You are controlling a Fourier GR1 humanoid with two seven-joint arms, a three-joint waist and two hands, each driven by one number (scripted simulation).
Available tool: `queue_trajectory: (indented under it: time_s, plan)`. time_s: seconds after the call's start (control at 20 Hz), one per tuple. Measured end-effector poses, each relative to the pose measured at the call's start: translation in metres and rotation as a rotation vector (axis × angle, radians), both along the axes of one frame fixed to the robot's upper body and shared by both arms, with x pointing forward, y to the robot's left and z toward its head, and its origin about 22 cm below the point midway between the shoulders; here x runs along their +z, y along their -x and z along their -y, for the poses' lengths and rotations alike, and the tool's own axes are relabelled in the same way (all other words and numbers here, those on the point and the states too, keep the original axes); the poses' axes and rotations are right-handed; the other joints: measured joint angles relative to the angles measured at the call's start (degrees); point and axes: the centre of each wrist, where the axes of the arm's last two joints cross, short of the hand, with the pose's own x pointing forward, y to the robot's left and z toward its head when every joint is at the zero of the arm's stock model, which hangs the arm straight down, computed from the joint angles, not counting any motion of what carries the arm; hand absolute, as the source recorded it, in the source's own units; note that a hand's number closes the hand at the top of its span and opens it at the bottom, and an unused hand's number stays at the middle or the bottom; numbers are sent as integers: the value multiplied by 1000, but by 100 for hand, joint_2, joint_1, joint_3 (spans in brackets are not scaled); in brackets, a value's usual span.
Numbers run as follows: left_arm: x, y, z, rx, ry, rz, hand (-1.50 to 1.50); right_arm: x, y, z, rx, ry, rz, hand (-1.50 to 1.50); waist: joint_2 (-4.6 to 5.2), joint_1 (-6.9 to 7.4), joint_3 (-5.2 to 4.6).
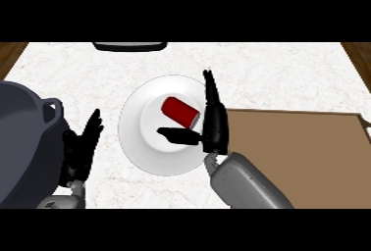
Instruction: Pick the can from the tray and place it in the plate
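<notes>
One view, from the robot's head, looks steeply down on a white marbled counter [290, 73] with faint grey veining. Strips of brown wood [11, 54] show past the counter's left and right edges.

Near the middle sits a round white plate [141, 147]. On it lies a red can [177, 110] on its side, tilted, with its lighter end toward the lower right. The can is out of the tray and rests inside the plate.

To the right of the plate lies a flat brown tray [297, 147] with a thin raised rim. Its left edge is just beside the plate.

The right hand [214, 130] comes in on a grey forearm from the lower edge and stands over the plate's right side. Its fingers are straight and point away from the robot, with the thumb spread out to the left just below the can. The fingers are apart and hold nothing.

The left hand [83, 147] rests at the left, fingers up and relaxed, beside a large dark grey pot [25, 142] with a side handle.

At the top edge a dark, rounded object [130, 46] is partly cut off.
</notes>
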Motion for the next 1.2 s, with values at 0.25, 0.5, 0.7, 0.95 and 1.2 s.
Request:
queue_trajectory:
  time_s: [0.25, 0.5, 0.7, 0.95, 1.2]
  plan:
    - [9, 6, -4, -3, -2, -1, 0, -14, -7, -3, -4, 20, 5, -150, 1, 27, 0]
    - [5, 0, 8, -7, 3, -5, 0, -24, -7, -4, -33, 58, -28, -150, -4, 5, -2]
    - [6, -2, 7, -8, 3, -7, 0, -34, -11, 2, -60, 82, -43, -150, -1, 8, -2]
    - [2, 3, -1, -5, 1, -4, 0, -41, -7, -2, -76, 109, -61, -150, -4, 10, -2]
    - [4, 3, 2, 3, 2, -4, 0, -48, -3, 11, -120, 121, -78, -150, -11, -24, -3]
